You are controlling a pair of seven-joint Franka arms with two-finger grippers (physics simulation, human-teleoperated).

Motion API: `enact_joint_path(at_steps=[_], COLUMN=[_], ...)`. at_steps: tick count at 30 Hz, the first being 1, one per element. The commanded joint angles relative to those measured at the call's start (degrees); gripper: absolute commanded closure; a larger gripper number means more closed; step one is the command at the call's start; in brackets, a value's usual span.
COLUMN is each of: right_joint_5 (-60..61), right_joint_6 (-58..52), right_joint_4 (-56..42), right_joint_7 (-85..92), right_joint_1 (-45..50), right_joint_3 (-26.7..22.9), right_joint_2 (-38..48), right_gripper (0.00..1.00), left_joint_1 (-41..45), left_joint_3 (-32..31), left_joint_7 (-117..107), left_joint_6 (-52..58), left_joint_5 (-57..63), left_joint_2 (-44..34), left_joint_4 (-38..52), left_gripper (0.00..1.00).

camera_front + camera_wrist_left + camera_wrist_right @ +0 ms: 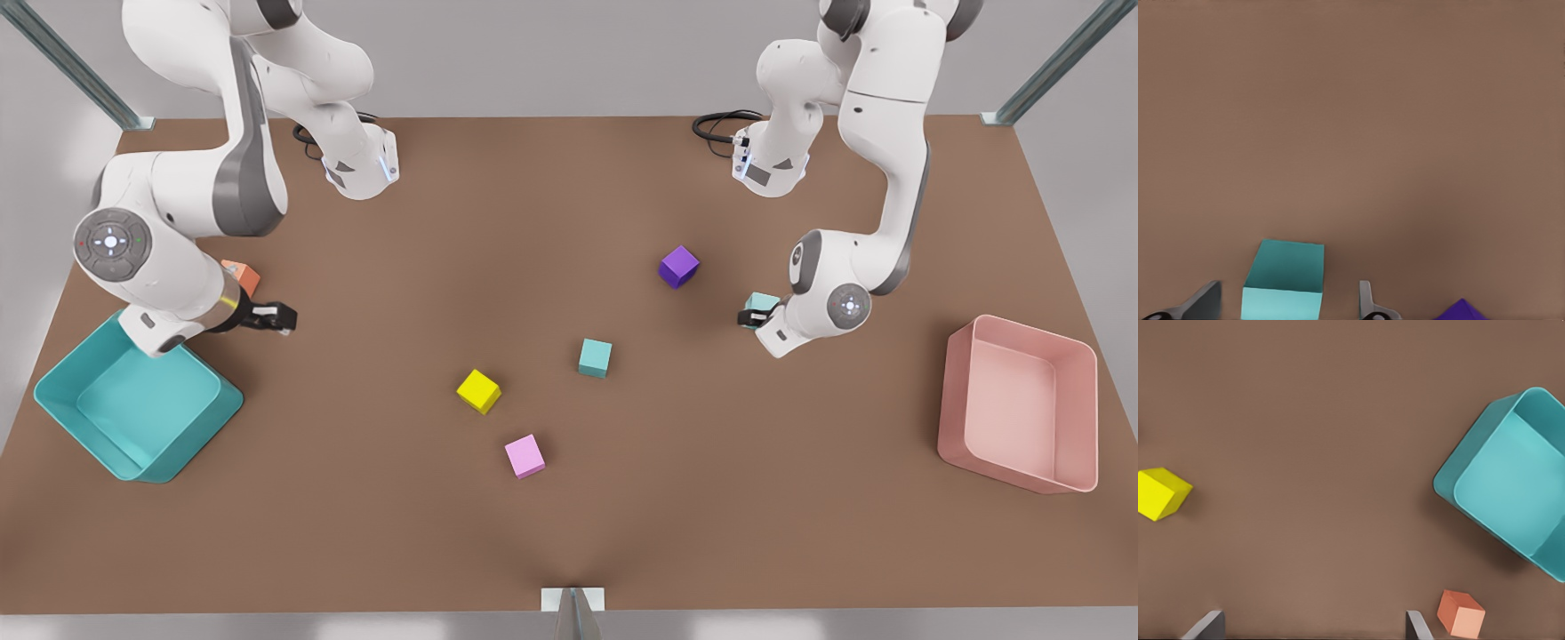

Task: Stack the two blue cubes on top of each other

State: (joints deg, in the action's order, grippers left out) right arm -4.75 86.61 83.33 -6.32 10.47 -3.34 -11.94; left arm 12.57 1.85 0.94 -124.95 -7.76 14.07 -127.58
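The left gripper [747, 317] is on the front view's right side of the brown table [569, 533]. Its fingers are apart, and one blue cube [1283, 280] sits between them with a gap on each side, so it is not squeezed. In the front view this cube [763, 304] is half hidden behind the arm, and in the left wrist view its lower part is cut off at the edge. A purple cube [679, 266] lies near this gripper, and only a corner of it [1463, 310] peeks into the left wrist view. The other blue cube [595, 357] rests well apart from the gripper, out in the open. The right gripper [276, 317] is on the front view's left side, with its fingers spread wide and nothing between them. An orange cube [1461, 613] sits just beside it, partly hidden by the arm in the front view. The teal bin [1511, 487] is near too, with one corner cut off. A yellow cube [1161, 493] lies farther away.
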Motion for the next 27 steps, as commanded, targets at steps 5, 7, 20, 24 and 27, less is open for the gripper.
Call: enact_joint_path(at_steps=[5,7,20,24,27], right_joint_5=[-0.2,-0.2,0.0,0.0,0.0], right_joint_6=[-1.7,-1.7,-1.7,-1.7,-1.7], right_joint_4=[0.3,0.7,0.7,0.7,0.7], right_joint_7=[15.3,15.2,15.2,15.2,15.2], right_joint_1=[0.0,0.0,0.0,0.0,-0.1], right_joint_3=[0.1,0.1,0.2,0.2,0.2], right_joint_2=[-0.1,-0.1,-0.5,-0.5,-0.5], right_gripper=[0.0,0.0,0.0,0.0,0.0], left_joint_1=[0.1,0.1,0.2,1.1,1.7], left_joint_3=[0.0,-0.1,0.1,0.3,0.6], left_joint_7=[5.2,5.2,5.0,4.8,4.8], left_joint_6=[-6.4,-6.7,-9.8,-4.8,4.0], left_joint_5=[-0.1,-0.1,-0.1,-0.2,-0.1], left_joint_2=[0.4,0.4,4.9,2.9,1.5], left_joint_4=[-3.6,-4.0,-6.5,-4.2,-0.3], left_gripper=[0.0,0.0,0.6,0.6,0.58])
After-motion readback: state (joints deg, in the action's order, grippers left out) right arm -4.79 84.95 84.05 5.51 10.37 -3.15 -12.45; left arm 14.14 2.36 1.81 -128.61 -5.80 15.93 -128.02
